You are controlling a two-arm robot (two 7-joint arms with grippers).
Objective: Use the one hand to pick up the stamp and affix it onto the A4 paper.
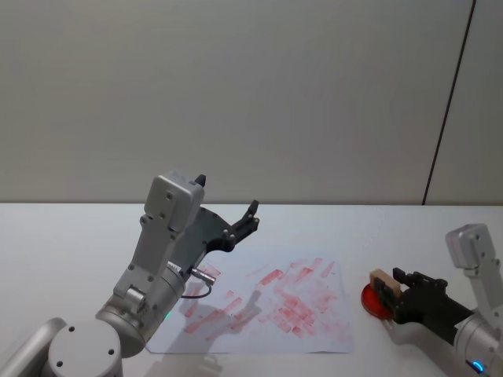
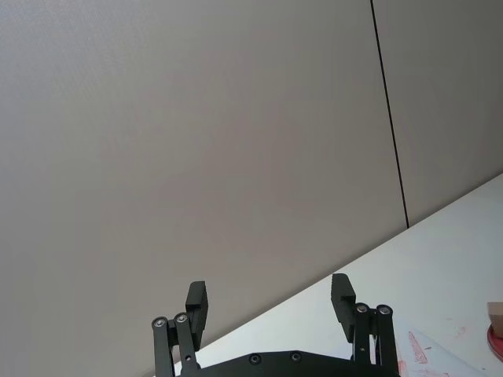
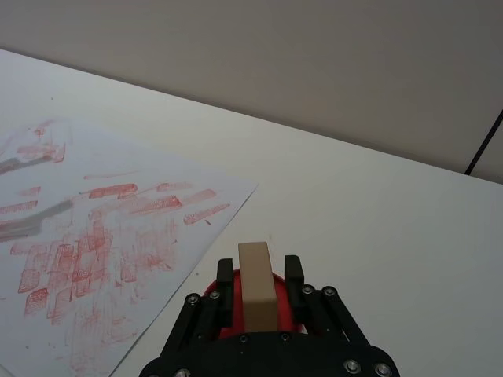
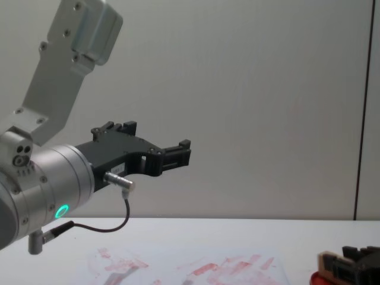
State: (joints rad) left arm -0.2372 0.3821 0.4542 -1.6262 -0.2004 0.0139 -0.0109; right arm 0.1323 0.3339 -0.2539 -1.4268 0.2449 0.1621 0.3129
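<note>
The stamp point(image 3: 257, 285), a light-tan wooden block, is between the fingers of my right gripper point(image 3: 258, 284), which is opening. It sits just over the round red ink pad point(image 1: 371, 301) at the table's right side; the stamp point(image 1: 384, 283) also shows in the head view and the stamp point(image 4: 328, 262) in the chest view. The A4 paper point(image 1: 267, 306), white with many red prints, lies flat in the middle, to the left of the pad. My left gripper point(image 1: 250, 217) hangs open high above the paper's left part, holding nothing.
The white table point(image 1: 71, 243) runs to a plain grey wall behind. A dark vertical seam point(image 1: 448, 102) marks the wall at the right. The left arm's grey body point(image 1: 161, 267) stands over the paper's near-left corner.
</note>
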